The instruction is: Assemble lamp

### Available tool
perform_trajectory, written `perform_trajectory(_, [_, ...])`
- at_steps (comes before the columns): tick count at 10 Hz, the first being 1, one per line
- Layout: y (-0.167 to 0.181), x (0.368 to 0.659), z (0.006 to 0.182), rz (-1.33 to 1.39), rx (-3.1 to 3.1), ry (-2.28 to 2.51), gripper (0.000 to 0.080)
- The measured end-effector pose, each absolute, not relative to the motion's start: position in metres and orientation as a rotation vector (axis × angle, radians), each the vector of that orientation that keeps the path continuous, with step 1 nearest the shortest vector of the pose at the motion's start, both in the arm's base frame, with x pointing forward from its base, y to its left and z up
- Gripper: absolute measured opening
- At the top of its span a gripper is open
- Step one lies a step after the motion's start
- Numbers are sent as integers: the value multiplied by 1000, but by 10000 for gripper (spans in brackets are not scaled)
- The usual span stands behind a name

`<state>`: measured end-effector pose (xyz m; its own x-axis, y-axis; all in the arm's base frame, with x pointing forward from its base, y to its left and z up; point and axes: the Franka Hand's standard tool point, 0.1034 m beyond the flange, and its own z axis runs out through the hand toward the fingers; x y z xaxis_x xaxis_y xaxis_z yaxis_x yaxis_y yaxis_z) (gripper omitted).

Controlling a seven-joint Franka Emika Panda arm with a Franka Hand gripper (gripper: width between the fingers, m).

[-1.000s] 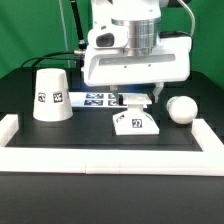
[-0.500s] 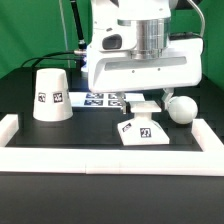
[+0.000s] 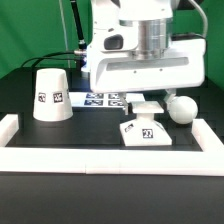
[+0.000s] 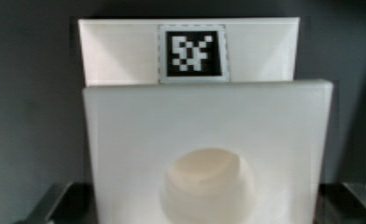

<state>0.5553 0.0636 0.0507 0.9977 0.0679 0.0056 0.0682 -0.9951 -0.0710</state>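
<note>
The lamp's square base block point(image 3: 145, 132) sits near the front of the table, tilted, with one tag facing front. My gripper point(image 3: 146, 106) holds its top part by the sides. In the wrist view the base block point(image 4: 206, 120) fills the picture, showing its tag and round socket, and my gripper point(image 4: 206, 205) has a dark finger pressed against each side of it, shut on the block. The conical shade point(image 3: 52, 95) stands mouth down at the exterior view's left. The round bulb point(image 3: 181, 110) lies just to the right of the base.
The marker board point(image 3: 103, 99) lies flat behind the base, between the shade and my arm. A long white border rail point(image 3: 100, 156) runs along the front and turns up both sides of the black table.
My gripper has moved toward the exterior view's right and front with the base block, which now sits tilted nearer the bulb. Shade and bulb have not moved.
</note>
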Motion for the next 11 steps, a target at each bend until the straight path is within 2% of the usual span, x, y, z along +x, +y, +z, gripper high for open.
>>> perform_trajectory(5, [88, 610, 52, -113, -3055, -84, 537])
perform_trajectory(11, [99, 618, 52, -126, -3052, -54, 537])
